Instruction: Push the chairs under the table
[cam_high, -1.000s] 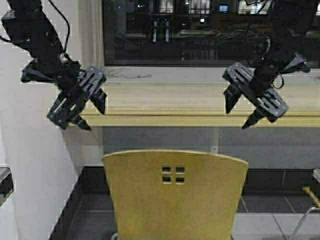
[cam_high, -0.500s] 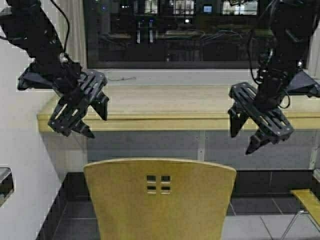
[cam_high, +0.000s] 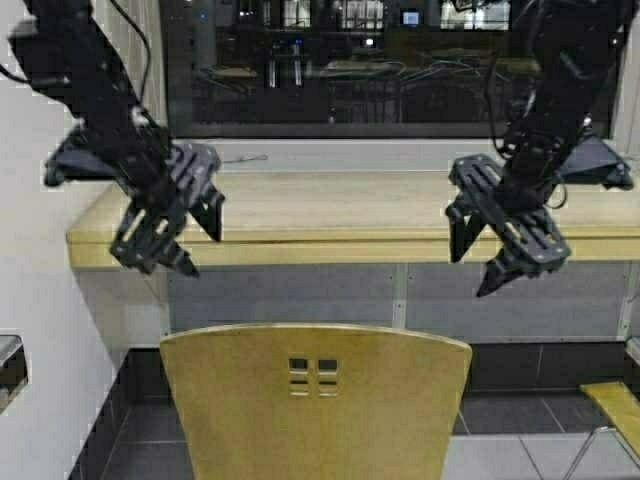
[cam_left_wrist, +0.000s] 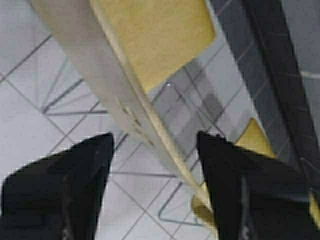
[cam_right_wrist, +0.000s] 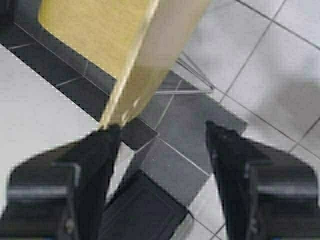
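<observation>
Nearest the robot stands one chair (cam_high: 316, 400), its curved back centred low in the high view, with four small square cutouts grouped in the middle. A second chair (cam_high: 612, 398) shows only as a sliver of tan seat and a thin metal leg at the far right edge. Both stand on the near side of the table (cam_high: 340, 215), whose long pale top with its thick yellowish front edge runs across the scene beyond them; the centre chair's back sits clear of that edge, not under it.

Two grippers hang in the air above the chair back, one to each side. The left gripper (cam_high: 170, 235) is over the table's left end, fingers spread and grasping nothing. The right gripper (cam_high: 487, 262) hovers right of centre in front of the table edge, likewise splayed and empty (each wrist view shows two dark fingers wide apart with the chair back's edge and tiled floor (cam_right_wrist: 280, 85) seen between them). Neither touches the chair.
</observation>
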